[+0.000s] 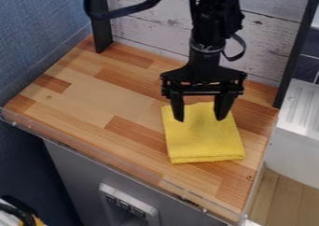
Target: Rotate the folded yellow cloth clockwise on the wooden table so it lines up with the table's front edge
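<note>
Blue wall (40, 29) left, pale plank backboard (146, 22) behind the counter (93, 106).

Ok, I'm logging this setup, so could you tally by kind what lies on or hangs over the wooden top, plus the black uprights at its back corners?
Folded yellow cloth: 1
Black gripper, open over the cloth: 1
Black uprights, left one and right one: 2
Total: 4

Is black throughout, with blocky joints, a thick curving cable (128, 12), a smaller cable loop (244, 46), a faintly grey-edged collar (207, 48) and a broad-framed gripper (200, 119) with two tapering fingers (178, 109).
</note>
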Motion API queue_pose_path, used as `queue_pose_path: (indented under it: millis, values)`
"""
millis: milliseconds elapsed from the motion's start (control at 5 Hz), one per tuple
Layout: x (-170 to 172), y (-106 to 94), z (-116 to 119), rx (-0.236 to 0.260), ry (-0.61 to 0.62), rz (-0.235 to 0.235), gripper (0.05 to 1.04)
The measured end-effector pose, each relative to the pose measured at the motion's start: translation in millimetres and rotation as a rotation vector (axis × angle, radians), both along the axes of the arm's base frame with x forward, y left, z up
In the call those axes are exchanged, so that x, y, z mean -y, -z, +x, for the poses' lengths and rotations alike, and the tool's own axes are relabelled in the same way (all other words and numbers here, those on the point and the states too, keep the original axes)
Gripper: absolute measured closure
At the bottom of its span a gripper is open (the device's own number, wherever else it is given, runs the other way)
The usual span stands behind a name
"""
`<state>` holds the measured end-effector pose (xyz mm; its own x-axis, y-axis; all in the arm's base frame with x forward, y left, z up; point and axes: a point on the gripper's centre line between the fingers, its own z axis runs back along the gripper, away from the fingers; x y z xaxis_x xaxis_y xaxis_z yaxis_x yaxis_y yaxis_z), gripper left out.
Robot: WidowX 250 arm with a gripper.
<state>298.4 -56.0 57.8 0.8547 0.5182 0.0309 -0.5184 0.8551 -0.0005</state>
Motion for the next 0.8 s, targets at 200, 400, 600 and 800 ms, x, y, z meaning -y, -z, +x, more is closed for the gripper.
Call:
queue_pose_path:
  millis: [200,400,600,800]
  values:
    - [5.0,-1.7,6.7,-0.003,-0.059,0.001,0.137]
    - [5.7,1.2,12.5,-0.013,-0.109,0.005,0.416]
    - [7.8,7.4,16.9,-0.029,-0.137,0.005,0.712]
    - [9.9,17.8,19.7,-0.044,-0.154,0.0,0.93]
